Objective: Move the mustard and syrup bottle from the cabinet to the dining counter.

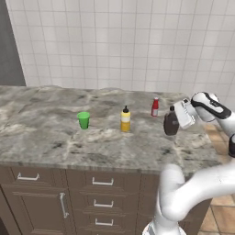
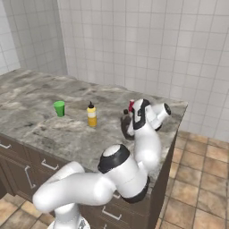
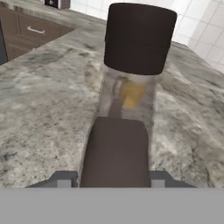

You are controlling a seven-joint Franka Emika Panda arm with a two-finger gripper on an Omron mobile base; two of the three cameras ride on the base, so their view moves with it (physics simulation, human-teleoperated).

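Your gripper (image 1: 179,120) holds the syrup bottle (image 1: 170,123), tilted above the desk (image 1: 55,133). Mustard (image 1: 125,119) stands beyond. Judged: grasp-and-lift step; next, keep hold and lift clear.

On the long marbled stone dining counter (image 1: 55,133), in the middle of the left base view, three things stand in a loose row. The small green cup (image 1: 83,120) is farthest left; the yellow squeeze bottle of mustard (image 1: 125,119) stands right of it, well apart. Farther right and nearer the tiled wall is the small red bottle (image 1: 155,107). Just below and right of it the gripper holds the dark brown syrup bottle (image 1: 170,122), near the counter's right end. Drawers with bar handles (image 1: 103,182) sit beneath the counter, along the frame's bottom.
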